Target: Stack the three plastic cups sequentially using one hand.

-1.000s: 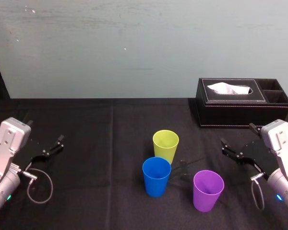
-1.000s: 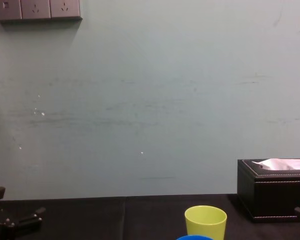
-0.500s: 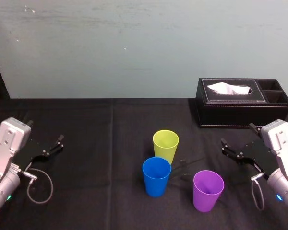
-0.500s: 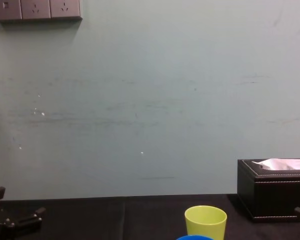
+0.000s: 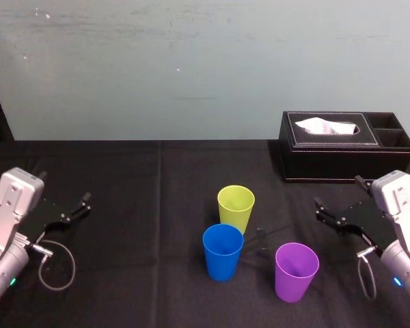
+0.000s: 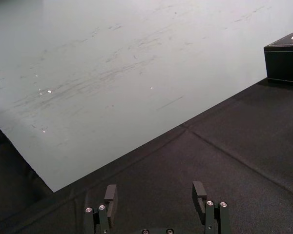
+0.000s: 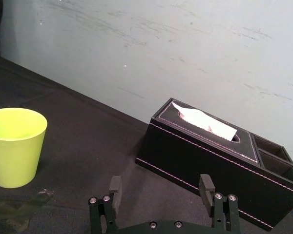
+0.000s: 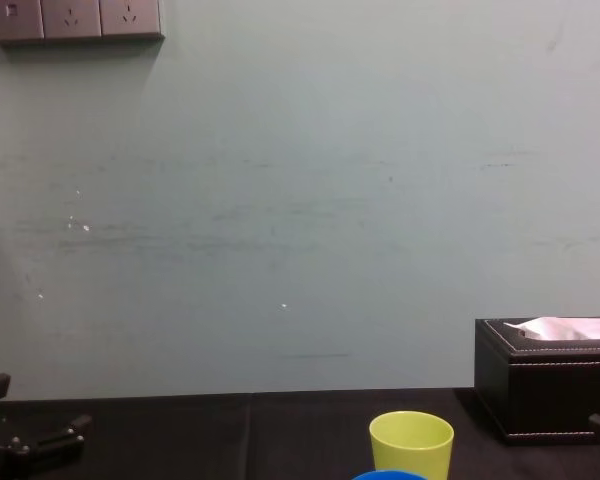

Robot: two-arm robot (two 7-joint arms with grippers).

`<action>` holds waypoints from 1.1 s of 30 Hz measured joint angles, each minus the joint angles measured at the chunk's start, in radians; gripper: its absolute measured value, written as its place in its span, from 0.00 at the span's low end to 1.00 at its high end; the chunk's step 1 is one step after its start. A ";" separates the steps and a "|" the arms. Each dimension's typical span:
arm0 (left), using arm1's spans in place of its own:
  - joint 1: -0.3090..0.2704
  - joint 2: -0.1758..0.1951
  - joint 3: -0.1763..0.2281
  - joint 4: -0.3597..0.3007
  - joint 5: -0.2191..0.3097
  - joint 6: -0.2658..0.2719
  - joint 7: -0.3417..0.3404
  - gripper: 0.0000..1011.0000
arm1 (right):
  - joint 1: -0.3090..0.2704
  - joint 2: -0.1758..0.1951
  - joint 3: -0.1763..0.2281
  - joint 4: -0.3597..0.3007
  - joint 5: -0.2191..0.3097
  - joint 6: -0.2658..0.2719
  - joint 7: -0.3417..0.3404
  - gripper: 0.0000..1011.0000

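You have the blue cup (image 5: 223, 251) mid-table, the yellow-green cup (image 5: 236, 207) near it at 1 o'clock and the purple cup (image 5: 296, 271) at 4 o'clock (all upright, unstacked). The right gripper (image 5: 339, 192) sits at 3 o'clock and the left gripper (image 5: 65, 186) at 9, both with jaws wide and empty.

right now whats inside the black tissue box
A white tissue pokes up through the slot in the lid of the tissue box. Whatever lies below it is covered by the lid. The two side compartments look dark, and their floors cannot be seen.

Head high, chest low, wrists forward
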 joint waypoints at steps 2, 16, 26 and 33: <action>0.000 0.000 0.000 0.000 0.000 0.000 0.000 0.99 | 0.000 0.000 0.000 0.000 0.000 0.000 0.000 0.99; 0.000 0.000 0.000 0.000 0.000 0.000 0.000 0.99 | 0.000 0.000 0.000 0.000 0.000 0.000 0.000 0.99; 0.000 0.000 0.000 0.000 0.000 0.000 0.000 0.99 | 0.002 -0.018 0.016 -0.024 -0.009 0.013 0.030 0.99; 0.000 0.000 0.000 0.000 0.000 0.000 0.000 0.99 | -0.036 -0.007 0.051 -0.087 0.003 0.036 0.044 0.99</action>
